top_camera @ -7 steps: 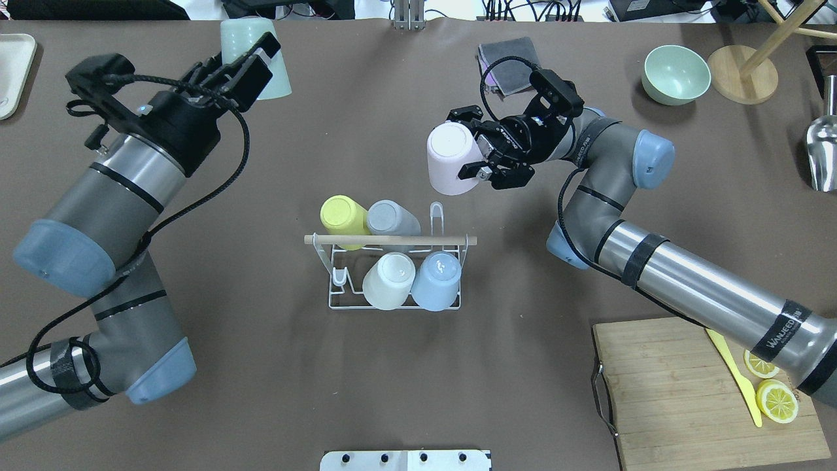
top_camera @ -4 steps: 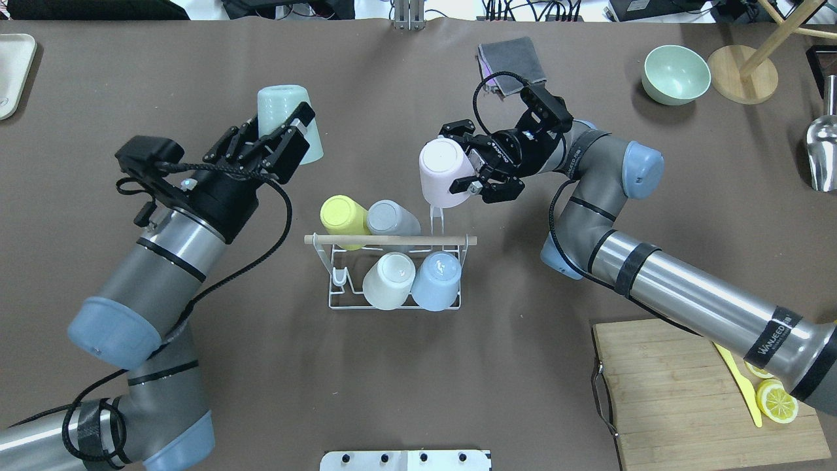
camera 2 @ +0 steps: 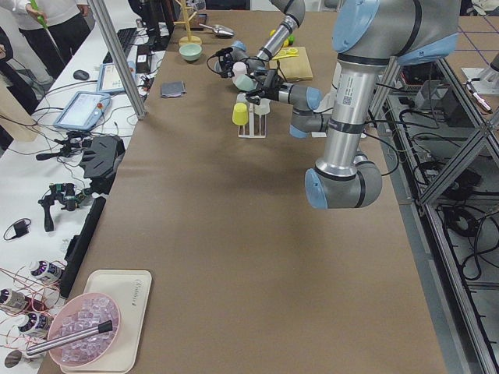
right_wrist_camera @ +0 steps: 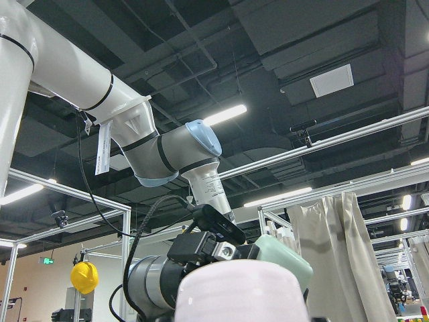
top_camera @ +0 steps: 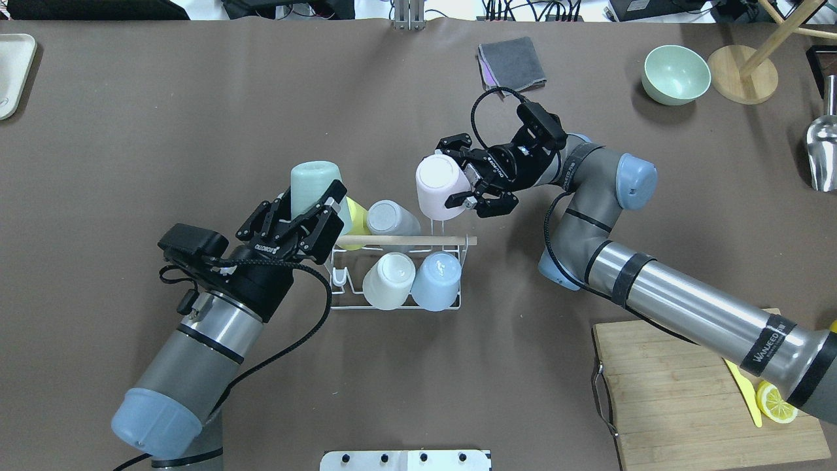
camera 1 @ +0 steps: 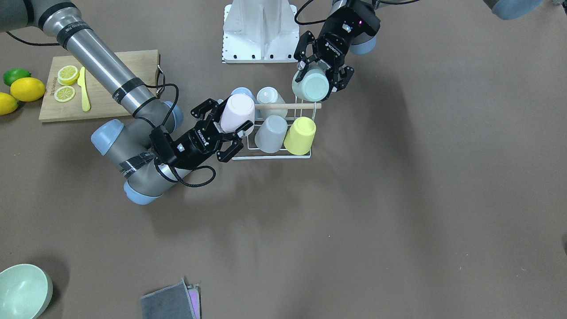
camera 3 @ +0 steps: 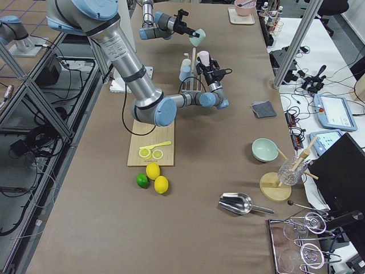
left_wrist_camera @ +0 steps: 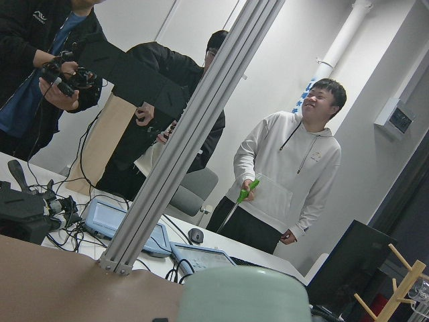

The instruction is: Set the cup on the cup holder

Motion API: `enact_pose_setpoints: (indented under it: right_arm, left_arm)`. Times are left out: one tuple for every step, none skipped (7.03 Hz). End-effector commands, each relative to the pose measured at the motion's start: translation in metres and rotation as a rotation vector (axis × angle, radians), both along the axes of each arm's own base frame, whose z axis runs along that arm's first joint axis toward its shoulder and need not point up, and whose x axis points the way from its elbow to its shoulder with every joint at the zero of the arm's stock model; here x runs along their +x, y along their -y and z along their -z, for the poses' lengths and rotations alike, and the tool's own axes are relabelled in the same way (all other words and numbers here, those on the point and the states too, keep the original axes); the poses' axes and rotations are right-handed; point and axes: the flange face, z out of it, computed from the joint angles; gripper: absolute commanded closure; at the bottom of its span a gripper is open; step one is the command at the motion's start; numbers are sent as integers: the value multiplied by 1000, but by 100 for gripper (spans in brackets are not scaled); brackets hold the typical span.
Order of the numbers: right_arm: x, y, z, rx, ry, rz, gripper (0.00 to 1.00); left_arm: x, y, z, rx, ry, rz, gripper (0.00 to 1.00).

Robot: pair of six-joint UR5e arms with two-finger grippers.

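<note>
The cup holder [top_camera: 395, 307] is a white wire rack with a wooden rod handle [top_camera: 405, 241], mid-table. It carries yellow [top_camera: 356, 214], grey [top_camera: 391, 219], white [top_camera: 389, 280] and blue [top_camera: 437, 280] cups. My left gripper [top_camera: 307, 208] is shut on a mint green cup [top_camera: 311, 186], held tilted in the air over the rack's left end. My right gripper [top_camera: 460, 178] is shut on a pink cup [top_camera: 437, 184], held tilted above the bare prong [top_camera: 436, 226] at the rack's far right corner. A second bare prong [top_camera: 339, 276] stands at the near left.
A wooden cutting board [top_camera: 680, 392] with lemon slices and a yellow knife lies at the near right. A green bowl [top_camera: 676, 73], a grey cloth [top_camera: 512, 62], a wooden stand and a metal scoop [top_camera: 822, 150] sit at the far right.
My left gripper has carried the mint cup from the far left of the table to the rack's left end. My right gripper has brought the pink cup closer to the rack.
</note>
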Motion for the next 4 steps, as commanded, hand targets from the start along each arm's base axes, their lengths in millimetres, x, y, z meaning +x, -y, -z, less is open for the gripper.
enact_pose_setpoints:
  right_arm:
    - [-7, -7, -1, 1, 2, 2, 80]
    - [-11, -10, -3, 2, 2, 3, 80]
    - [-13, -13, -5, 1, 0, 5, 80]
    - [-16, -16, -9, -4, -6, 10, 80]
  left_arm:
    - [13, -26, -3, -26, 6, 6, 83]
    - [16, -26, -8, -29, 18, 9, 83]
    - [20, -26, -10, -31, 26, 8, 83]
    - [24, -24, -12, -31, 33, 10, 83]
